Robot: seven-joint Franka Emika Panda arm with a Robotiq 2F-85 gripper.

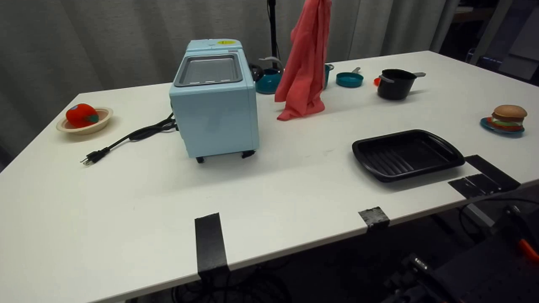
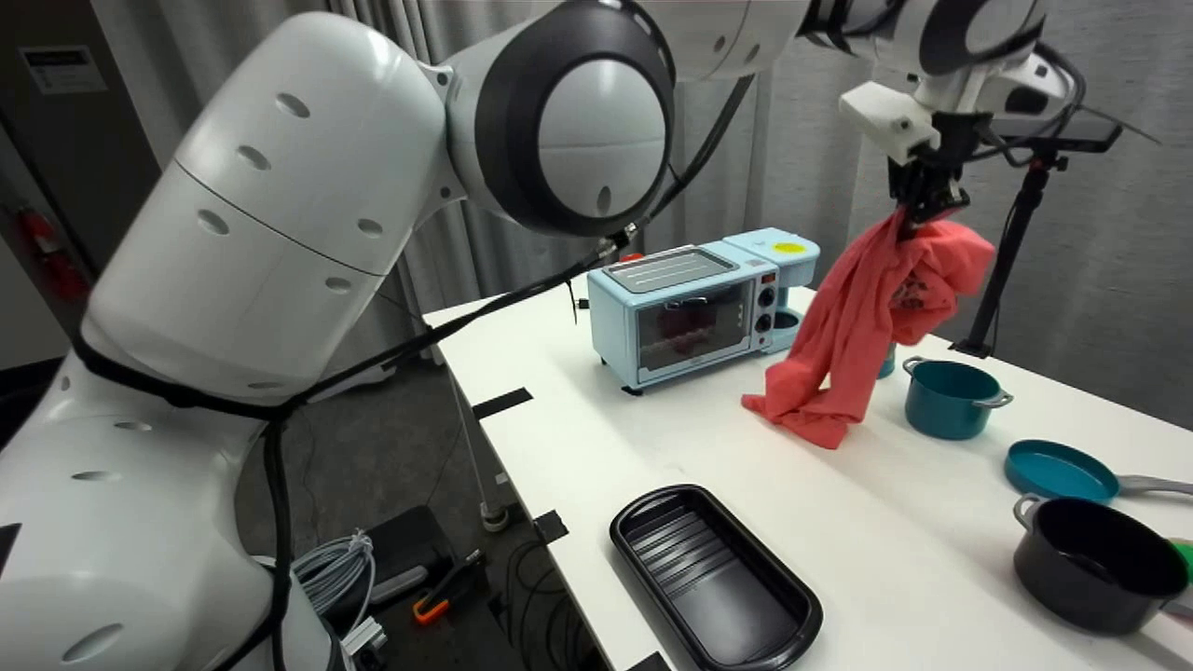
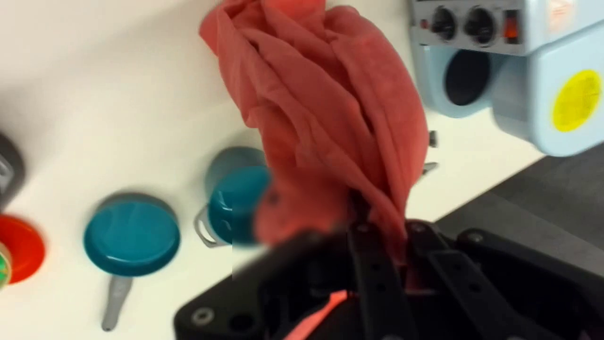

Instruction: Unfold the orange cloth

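The orange cloth (image 1: 305,63) hangs in long folds, gathered at the top and wider below. In an exterior view, my gripper (image 2: 918,219) is above the table, shut on the upper part of the cloth (image 2: 843,326). A bunched lobe of the fabric bulges to one side just under the fingers. The lower end reaches down to the tabletop; whether it rests there is hard to tell. From the wrist, the cloth (image 3: 325,94) runs up the picture away from the gripper (image 3: 390,229), a fold of it pinched between the fingers. In an exterior view, its top leaves the upper edge.
Beside the cloth stands a light blue toaster oven (image 2: 690,312). A teal pot (image 2: 951,401), a teal pan (image 2: 1053,471) and a black pot (image 1: 395,84) are on its other side. Nearer the table's edge lies a black grill pan (image 1: 408,155). A toy burger (image 1: 507,118) sits farther along.
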